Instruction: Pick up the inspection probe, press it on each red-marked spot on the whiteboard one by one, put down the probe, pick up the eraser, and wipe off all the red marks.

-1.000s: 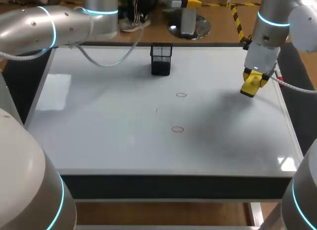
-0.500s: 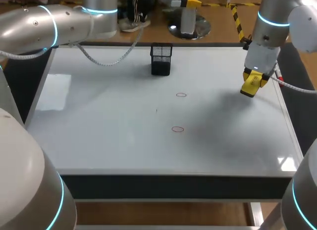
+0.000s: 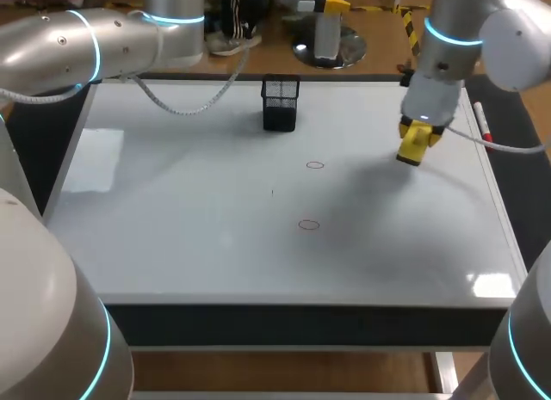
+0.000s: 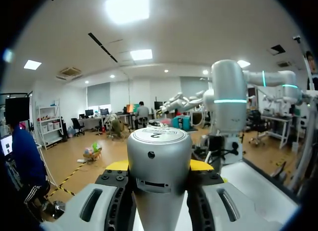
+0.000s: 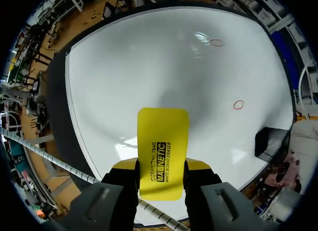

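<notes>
right claw upper right of frame, clamped on yellow eraser, hanging over whiteboard, upper red circle and lower red circle near centre, both unwiped, black mesh cup top centre, left arm upper left corner

The right pincer, clamped on the yellow eraser, has been carried inward over the whiteboard, away from its right edge and nearer the upper red mark. Its shadow has been shifted inward with it.
</notes>
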